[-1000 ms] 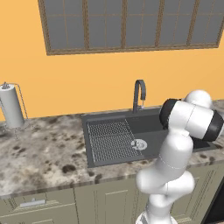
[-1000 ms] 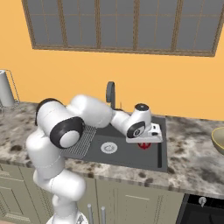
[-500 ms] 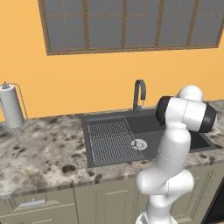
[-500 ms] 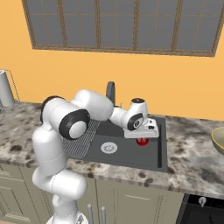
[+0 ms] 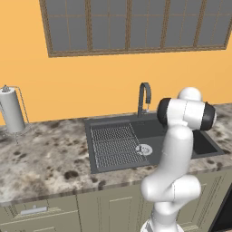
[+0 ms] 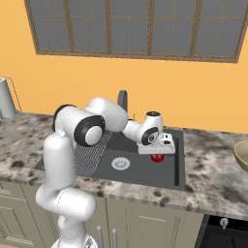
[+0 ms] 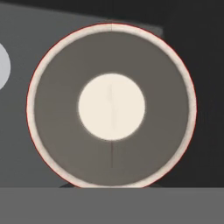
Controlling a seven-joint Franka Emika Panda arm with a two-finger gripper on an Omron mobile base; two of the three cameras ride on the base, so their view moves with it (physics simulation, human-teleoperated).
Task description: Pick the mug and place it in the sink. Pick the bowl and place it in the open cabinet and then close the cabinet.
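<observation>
The mug (image 6: 156, 158), small and red, hangs just under my white hand over the right part of the dark grey sink (image 6: 140, 174). My gripper (image 6: 156, 154) is shut on the mug, low inside the basin. From above, the mug (image 7: 111, 105) is a round pale-rimmed opening with a whitish bottom, and the dark sink floor (image 7: 17, 144) lies around it. The tan bowl (image 6: 242, 155) sits on the counter at the far right edge, cut off by the frame. The sink (image 5: 113, 154) with its ribbed drainboard lies left of my arm. The open cabinet is out of view.
A curved dark faucet (image 5: 144, 97) stands behind the sink, and a round silver drain (image 6: 120, 163) lies left of the mug. A paper towel roll (image 5: 11, 111) stands at the far left of the speckled stone counter (image 5: 45, 158). Drawer fronts run below the counter.
My hand has carried the mug a little to the left. My upper arm has swung with it.
</observation>
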